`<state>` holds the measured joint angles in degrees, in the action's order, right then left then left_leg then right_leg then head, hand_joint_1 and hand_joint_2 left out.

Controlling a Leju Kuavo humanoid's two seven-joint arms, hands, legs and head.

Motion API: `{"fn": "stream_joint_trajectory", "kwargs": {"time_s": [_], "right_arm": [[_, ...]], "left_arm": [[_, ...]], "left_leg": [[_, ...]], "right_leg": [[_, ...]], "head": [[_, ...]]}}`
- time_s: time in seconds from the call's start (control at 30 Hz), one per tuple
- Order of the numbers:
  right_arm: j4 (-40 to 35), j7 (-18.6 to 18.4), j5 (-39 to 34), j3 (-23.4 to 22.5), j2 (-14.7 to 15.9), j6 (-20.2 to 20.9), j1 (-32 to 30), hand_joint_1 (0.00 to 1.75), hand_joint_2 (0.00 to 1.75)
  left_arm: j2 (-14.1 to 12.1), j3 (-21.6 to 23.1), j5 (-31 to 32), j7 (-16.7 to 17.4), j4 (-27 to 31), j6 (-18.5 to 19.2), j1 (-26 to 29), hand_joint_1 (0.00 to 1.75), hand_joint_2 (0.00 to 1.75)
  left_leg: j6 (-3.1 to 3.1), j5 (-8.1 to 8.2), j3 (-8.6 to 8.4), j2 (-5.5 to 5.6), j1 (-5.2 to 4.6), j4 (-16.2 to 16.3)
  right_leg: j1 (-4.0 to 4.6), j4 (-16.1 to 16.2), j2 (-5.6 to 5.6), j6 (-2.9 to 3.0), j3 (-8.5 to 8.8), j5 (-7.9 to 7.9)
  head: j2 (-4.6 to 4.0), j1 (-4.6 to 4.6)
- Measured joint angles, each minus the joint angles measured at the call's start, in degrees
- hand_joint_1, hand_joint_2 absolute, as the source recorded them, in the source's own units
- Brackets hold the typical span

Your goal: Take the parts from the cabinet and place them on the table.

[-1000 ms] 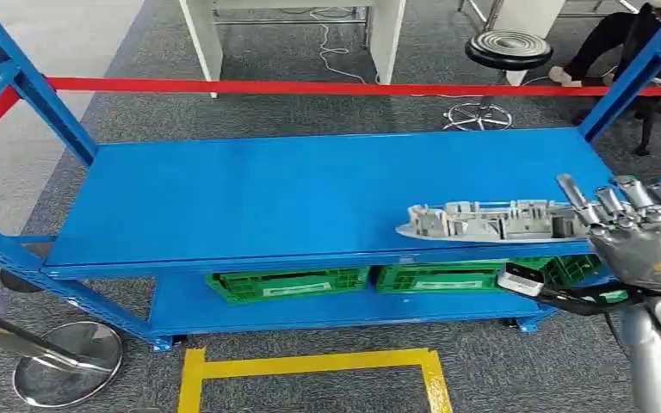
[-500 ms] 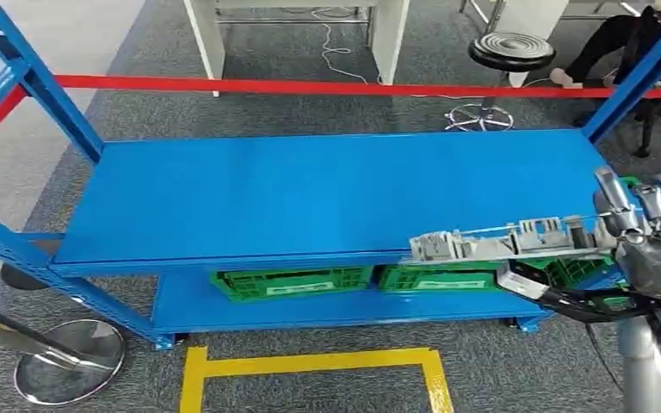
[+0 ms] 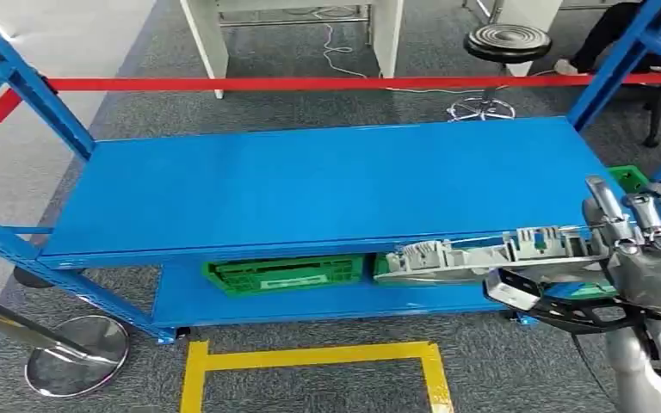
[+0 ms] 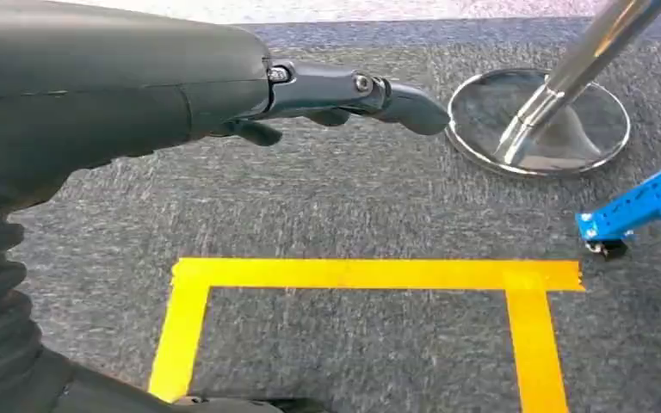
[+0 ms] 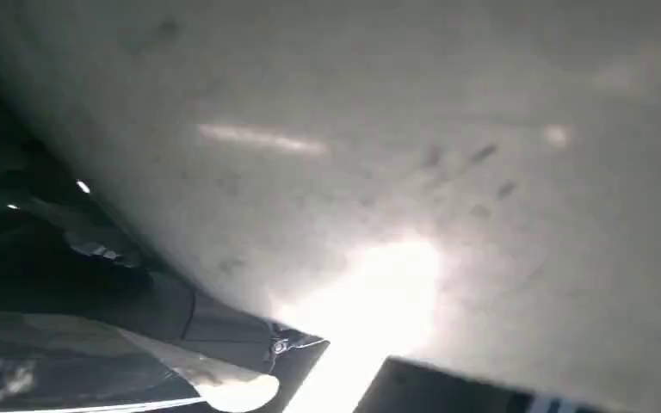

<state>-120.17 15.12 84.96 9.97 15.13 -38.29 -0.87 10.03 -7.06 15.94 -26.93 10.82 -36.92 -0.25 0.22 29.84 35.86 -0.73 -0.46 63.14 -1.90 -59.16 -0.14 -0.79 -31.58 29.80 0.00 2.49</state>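
Observation:
A long grey cast part point(image 3: 482, 255) hangs level in front of the blue shelf's front edge, held at its right end by my right hand point(image 3: 650, 249). The blue shelf top point(image 3: 310, 185) of the cabinet lies bare behind it. The right wrist view is taken up by the part's pale grey underside point(image 5: 396, 146), close to the lens. My left hand point(image 4: 344, 95) hangs low over the grey carpet, its fingers loosely out and nothing in them.
Two green crates point(image 3: 286, 274) sit on the lower shelf. A yellow tape rectangle point(image 3: 310, 357) marks the floor in front. A stanchion base point(image 3: 77, 354) stands at the left, red barrier tape point(image 3: 310, 83) runs behind, and a black stool point(image 3: 508, 41) stands beyond.
My right hand has lifted the grey part off the shelf top and drawn it toward me, past the front edge. The camera has shifted slightly.

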Motion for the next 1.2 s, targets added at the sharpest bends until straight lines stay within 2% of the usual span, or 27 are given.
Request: {"fn": "stream_joint_trajectory", "kwargs": {"time_s": [0.07,0.1,0.13,0.2,0.27,0.3,0.33,0.43,0.47,0.5,0.57,0.6,0.63,0.67,0.7,0.77,0.8,0.83,0.9,0.97,1.0,1.03,1.07,1.1,1.13,1.17,1.2], "right_arm": [[0.02,-0.26,-0.02,0.22,0.02,0.00,-0.27,1.75,1.75],[0.09,-0.28,-0.09,0.24,0.18,0.00,-0.45,1.75,1.75],[0.20,-0.48,-0.04,0.41,0.33,0.00,-0.66,1.75,1.75],[0.20,-2.30,0.02,0.88,0.59,0.00,-1.03,1.75,1.75],[0.20,-4.44,0.02,1.82,1.42,0.00,-1.14,1.75,1.75],[0.20,-5.23,0.04,2.14,1.66,0.00,-1.13,1.75,1.75],[0.20,-6.42,0.02,2.60,2.12,0.00,-1.15,1.75,1.75],[0.63,-7.78,0.02,3.39,3.08,0.00,-1.35,1.75,1.75],[0.88,-8.11,0.04,3.52,3.50,0.02,-1.48,1.75,1.75],[1.09,-8.28,0.04,3.63,3.76,0.00,-1.43,1.75,1.75],[1.59,-8.52,0.04,3.95,4.17,0.00,-1.57,1.75,1.75],[1.79,-8.59,0.04,4.11,4.22,0.00,-1.87,1.75,1.75],[1.99,-8.72,0.04,4.24,4.24,0.00,-2.17,1.75,1.75],[2.19,-8.81,0.04,4.35,4.26,0.00,-2.39,1.75,1.75],[2.34,-8.92,0.04,4.52,4.26,0.00,-2.45,1.75,1.75],[2.47,-9.11,0.04,4.79,4.26,0.00,-2.45,1.75,1.75],[2.60,-9.29,0.04,4.96,4.28,0.00,-2.39,1.75,1.75],[2.60,-9.42,0.04,5.07,4.35,0.00,-2.49,1.75,1.75],[2.78,-9.51,0.04,5.22,4.44,0.00,-2.73,1.75,1.75],[2.95,-8.89,0.00,5.31,4.44,0.00,-2.75,1.75,1.75],[3.21,-8.55,-0.06,5.42,4.44,0.00,-2.33,1.75,1.75],[3.82,-8.46,-0.09,5.53,4.41,0.00,-1.61,1.75,1.75],[4.42,-8.41,-0.11,5.71,4.44,0.00,-0.84,1.75,1.75],[4.92,-8.41,-0.11,5.84,4.44,0.00,-0.54,1.75,1.75],[5.31,-8.41,-0.11,5.90,4.44,0.00,-0.39,1.75,1.75],[5.68,-8.41,-0.13,5.99,4.42,0.00,-0.31,1.75,1.75],[5.99,-8.52,-0.13,6.08,4.44,0.00,-0.27,1.75,1.75]], "left_arm": [[-0.24,-0.22,0.56,0.02,0.00,0.50,0.01,0.00,1.75],[-0.28,-0.30,0.76,0.02,0.00,0.52,0.06,0.00,1.75],[-0.35,-0.37,0.83,0.02,0.00,0.57,0.07,0.00,1.75],[-0.39,-0.57,1.00,0.02,0.00,0.59,0.07,0.00,1.75],[-0.61,-0.70,1.18,0.04,0.00,0.61,0.03,0.00,1.75],[-1.01,-0.74,1.24,0.09,0.00,0.61,-0.03,0.00,1.75],[-0.90,-0.76,1.40,0.11,0.00,0.61,-0.02,0.00,1.75],[-1.00,-0.83,1.72,0.52,0.00,0.52,0.04,0.00,1.75],[-0.94,-0.87,1.94,0.52,0.00,0.52,0.01,0.00,1.75],[-0.94,-0.92,1.99,0.52,0.00,0.52,-0.04,0.00,1.75],[-0.85,-0.94,2.10,0.66,0.00,0.52,-0.05,0.00,1.75],[-0.83,-0.96,2.12,0.72,0.00,0.52,-0.03,0.00,1.75],[-0.85,-1.01,2.14,0.83,0.00,0.55,-0.03,0.00,1.75],[-0.85,-1.05,2.18,1.03,0.00,0.52,-0.03,0.00,1.75],[-0.77,-1.07,2.23,1.05,0.00,0.53,-0.02,0.00,1.75],[-0.70,-1.07,2.49,1.07,0.00,0.52,-0.06,0.00,1.75],[-0.81,-1.09,2.53,1.18,0.00,0.52,-0.10,0.00,1.75],[-0.76,-1.09,2.60,1.20,0.00,0.52,-0.10,0.00,1.75],[-0.79,-1.14,2.60,1.16,0.00,0.50,-0.04,0.00,1.75],[-0.85,-1.11,3.87,0.37,0.00,0.94,-0.06,0.00,1.75],[-0.83,-1.03,4.48,0.80,0.00,1.11,-0.28,0.00,1.75],[-0.68,-0.85,5.11,1.94,0.00,1.11,-0.72,0.00,1.75],[-0.63,-0.61,5.60,2.69,0.00,1.11,-1.23,0.00,1.75],[-0.63,-0.46,5.79,3.08,0.00,1.11,-1.63,0.00,1.75],[-0.59,-0.33,6.05,3.30,0.00,1.09,-1.93,0.00,1.75],[-0.52,-0.20,6.10,3.30,0.00,1.11,-2.07,0.00,1.75],[-0.46,-0.11,6.18,3.28,0.00,1.16,-2.14,0.00,1.75]], "left_leg": [[-0.32,5.04,3.21,0.00,0.16,8.98],[-0.31,6.34,4.17,0.00,0.18,12.43],[-0.18,6.28,4.08,0.01,0.17,13.42],[0.50,3.20,0.95,0.03,0.09,9.00],[2.22,-0.52,-5.16,0.31,-0.41,-1.51],[2.91,0.74,-6.49,0.39,-0.50,-3.50],[2.49,0.22,-6.60,0.41,-0.77,-4.51],[2.75,-0.70,-6.24,0.40,-0.93,-5.45],[2.57,-1.60,-6.31,-0.02,-0.33,-6.45],[3.04,-2.05,-5.94,0.06,-0.27,-6.89],[3.21,-2.85,-4.85,0.02,-0.21,-6.76],[3.15,-3.21,-4.23,-0.03,-0.22,-6.67],[3.06,-3.56,-3.65,-0.04,-0.21,-6.52],[2.96,-3.89,-3.04,-0.07,-0.17,-6.32],[2.77,-4.13,-2.53,-0.09,-0.06,-6.09],[2.31,-4.39,-1.57,-0.08,0.20,-5.18],[2.00,-4.54,-1.00,-0.02,-0.05,-4.76],[1.66,-4.73,-0.66,-0.01,-0.16,-4.29],[1.13,-5.52,-0.31,0.02,-0.21,-4.10],[0.60,-5.45,0.20,0.06,-0.08,-3.78],[0.21,-3.68,0.69,0.22,-0.02,-2.65],[-0.13,-0.72,1.73,0.25,0.06,0.39],[-0.37,2.53,3.24,0.28,0.17,4.96],[-0.45,4.69,4.45,0.28,0.23,9.23],[-0.43,5.43,5.02,0.28,0.25,12.46],[-0.30,4.76,4.57,0.28,0.24,12.98],[0.04,3.31,2.81,0.29,0.22,11.06]], "right_leg": [[0.34,-0.03,-0.01,0.57,-0.99,-0.70],[0.52,-0.06,-0.02,0.71,-1.44,-1.00],[0.72,-0.08,0.00,0.77,-1.81,-1.30],[1.12,-0.08,0.09,0.83,-2.33,-1.79],[1.34,-0.08,0.15,0.83,-2.51,-2.15],[1.53,-0.08,0.10,0.57,-2.65,-2.38],[1.22,-0.08,-0.01,0.08,-2.83,-3.00],[1.15,0.35,-0.07,-0.94,-3.00,-3.90],[1.08,-0.14,0.06,-1.09,-3.66,-2.75],[1.16,-1.62,0.07,-1.35,-4.53,-0.51],[0.98,-9.49,0.06,-1.88,-7.05,4.70],[0.86,-13.50,0.06,-2.20,-8.23,6.53],[0.79,-15.63,0.05,-2.39,-8.54,6.82],[0.66,-15.09,0.03,-2.58,-7.43,5.58],[0.47,-12.01,0.02,-2.81,-5.09,3.48],[0.05,-1.93,-0.15,-3.36,1.52,0.23],[0.39,0.99,-0.06,-3.52,3.75,2.28],[0.51,1.33,0.26,-2.61,3.66,1.74],[0.54,0.90,0.23,-2.10,2.87,1.62],[0.20,1.06,0.07,-0.87,1.50,1.17],[0.23,1.05,0.06,-0.28,1.46,0.87],[0.27,1.06,0.03,0.36,0.71,0.53],[0.35,1.05,0.01,0.57,0.56,-0.02],[0.48,1.01,0.01,0.61,-0.04,-0.57],[0.60,0.97,0.03,0.64,-0.66,-1.03],[0.73,0.93,0.05,0.61,-1.16,-1.45],[0.89,0.92,0.11,0.60,-1.58,-1.81]], "head": [[0.00,-0.26],[0.00,-0.24],[0.00,-0.33],[0.00,-0.35],[0.00,-0.39],[0.00,-0.22],[0.00,-0.42],[0.00,-0.31],[0.00,-0.46],[0.00,-0.19],[0.00,0.22],[0.00,0.22],[0.00,0.20],[0.00,0.24],[0.00,0.22],[0.00,0.24],[0.02,0.35],[0.02,0.39],[0.02,0.39],[0.00,0.46],[0.00,0.31],[0.00,0.05],[0.00,-0.20],[0.00,-0.28],[0.00,-0.28],[0.00,-0.33],[0.00,-0.35]]}}
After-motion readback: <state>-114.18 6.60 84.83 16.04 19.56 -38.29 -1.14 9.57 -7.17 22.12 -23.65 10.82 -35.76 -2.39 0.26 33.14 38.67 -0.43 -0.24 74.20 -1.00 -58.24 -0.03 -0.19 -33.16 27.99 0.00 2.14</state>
